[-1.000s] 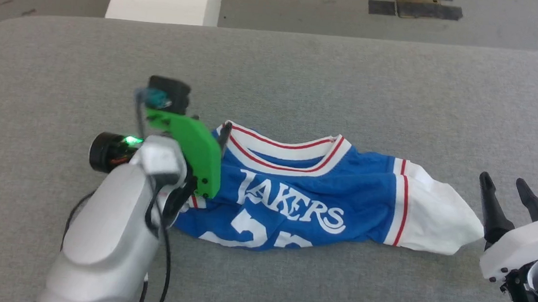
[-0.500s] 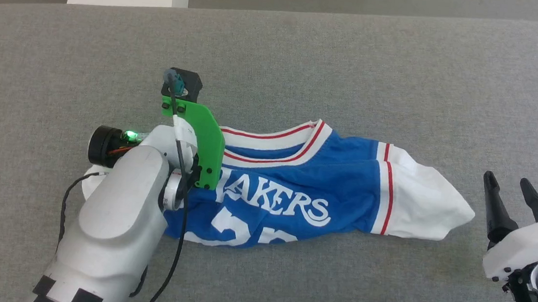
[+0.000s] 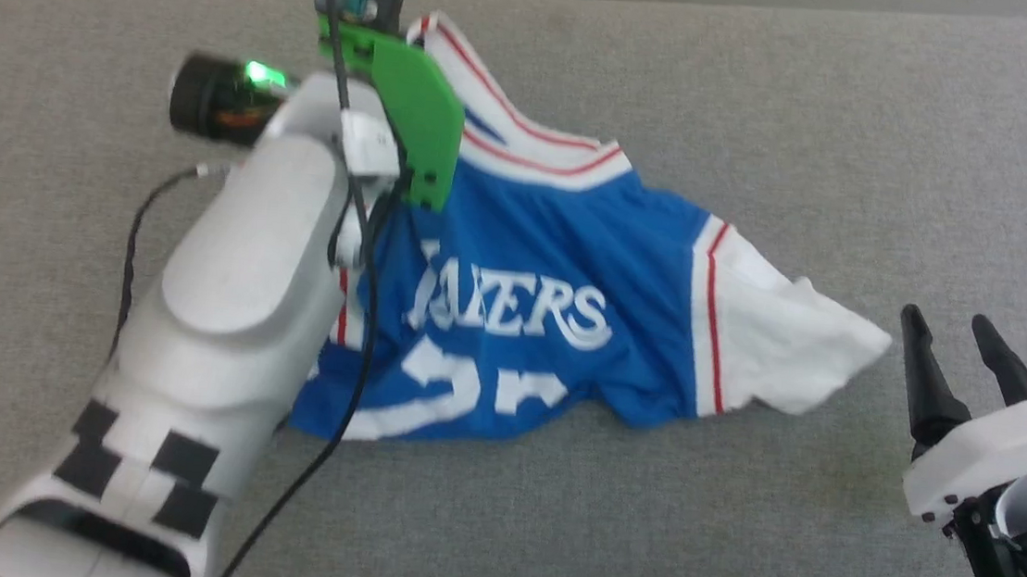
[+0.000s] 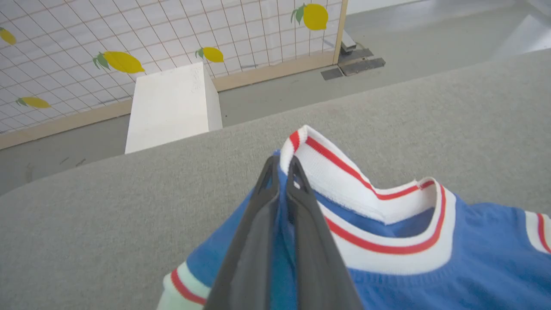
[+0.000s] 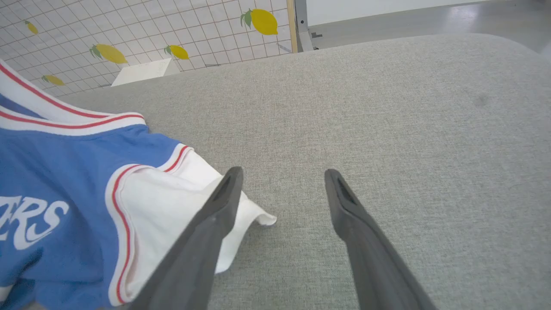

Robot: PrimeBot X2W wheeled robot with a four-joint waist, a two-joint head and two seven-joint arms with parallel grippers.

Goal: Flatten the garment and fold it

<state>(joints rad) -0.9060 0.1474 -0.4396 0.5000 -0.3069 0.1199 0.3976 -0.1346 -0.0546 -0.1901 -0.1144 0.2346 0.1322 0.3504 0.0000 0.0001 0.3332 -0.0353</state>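
The garment [image 3: 554, 255] is a royal-blue shirt with white sleeves, red-and-white trim and white lettering, lying crumpled on the grey padded table [image 3: 770, 116]. My left gripper [image 4: 282, 165] is shut on blue cloth just beside the striped collar [image 4: 344, 181]. That corner is lifted into a peak [image 3: 433, 35] above the table, while the rest of the shirt drapes down. My right gripper [image 3: 946, 319] stands open at the lower right, just beyond the white sleeve's tip [image 5: 254, 215]. Nothing is between its fingers [image 5: 215, 215].
A white block [image 4: 172, 103] stands on the floor past the table's far edge. Behind it runs a grid wall with lemon prints [image 4: 125, 62]. Bare grey table surface [image 5: 387, 107] stretches to the right of the shirt and behind it.
My left gripper has shut on the garment beside the collar and raised it up and away, pulling the shirt with it. The head camera has shifted too. The right gripper has stayed open in place.
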